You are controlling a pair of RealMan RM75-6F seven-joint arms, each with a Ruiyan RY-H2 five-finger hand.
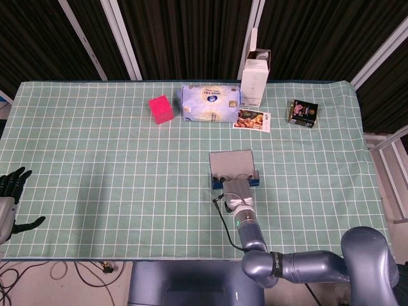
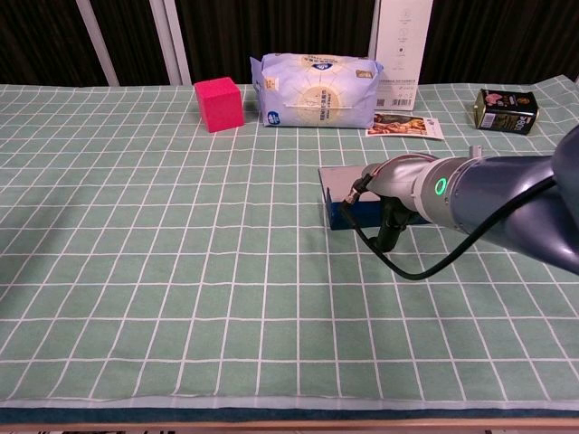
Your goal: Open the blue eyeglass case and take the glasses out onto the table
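Blue eyeglass case (image 1: pixel 234 169) sits mid-bench, a bit right of centre, lid already tipped up toward the far side, grey lining showing. Head view: my right hand (image 1: pixel 235 189) is at the near edge of the case, touching or just over its near wall. I can't tell how my fingers are set here, they're tucked under the wrist. Long axis of the case runs left-right, so it lies straight ahead of my right hand, on the far side. My left hand (image 1: pixel 11 203) is way off at the near-left corner, fingers spread, holding nothing, well apart from the case. Right hand is clearly the nearer one. Far row: pink cube (image 1: pixel 160 109), tissue pack (image 1: pixel 211 103), white carton (image 1: pixel 255 78), small card (image 1: pixel 254 120), dark tin (image 1: pixel 302 112).

Chest view: case (image 2: pixel 348 193) shows a blue front wall and open lid behind; my right forearm crosses in front of its right part. Right hand (image 2: pixel 391 231) hangs at the near side of the case, dark fingers pointing down to the bench (image 2: pixel 181 271). Whether they pinch anything I can't tell. Only the glasses' rims show, in the head view, rest of the interior is hidden by my arm. My guess: lid step done, reaching in for the glasses is next, moving away from me over the near wall.
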